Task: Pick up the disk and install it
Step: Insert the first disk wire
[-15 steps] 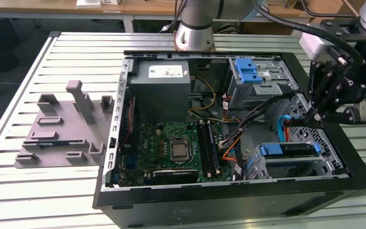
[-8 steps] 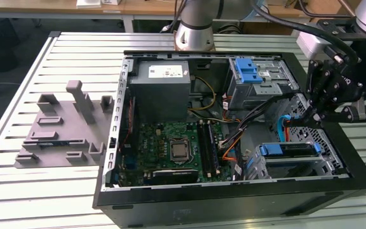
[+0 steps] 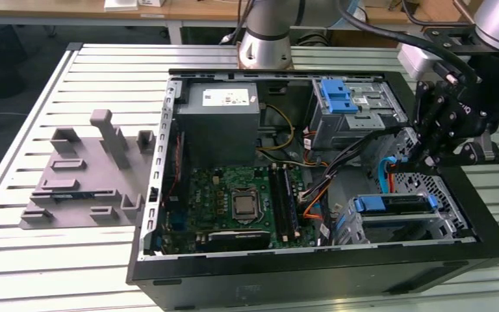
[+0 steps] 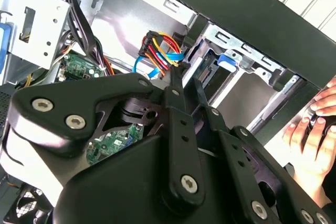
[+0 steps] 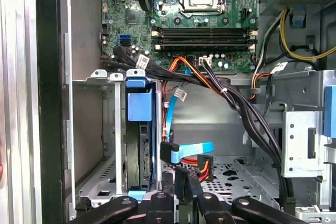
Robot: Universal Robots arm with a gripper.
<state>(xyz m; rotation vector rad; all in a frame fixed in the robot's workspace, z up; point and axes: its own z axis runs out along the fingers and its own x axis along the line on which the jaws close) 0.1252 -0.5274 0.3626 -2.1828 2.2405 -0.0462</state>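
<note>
The disk [image 3: 394, 204] sits on edge in the metal drive cage [image 3: 444, 214] at the open computer case's corner on the exterior view's right, its blue handle facing up. In the first wrist view the disk [image 5: 138, 129] stands in the cage slot with the blue handle at its end. My gripper [image 3: 423, 159] hovers above the case just behind that cage, apart from the disk. Its black fingers [image 5: 185, 184] are shut with nothing between them, close to the blue cable's black plug [image 5: 170, 153]. In the second wrist view the fingers [image 4: 176, 85] meet at the tip.
The case holds a motherboard [image 3: 241, 201], a grey power-supply box [image 3: 223, 120], a drive bay with a blue latch [image 3: 340, 97] and loose cables [image 5: 210, 85]. A grey fixture [image 3: 85, 175] lies on the slatted table. A person's hand [image 4: 315, 129] rests outside the case.
</note>
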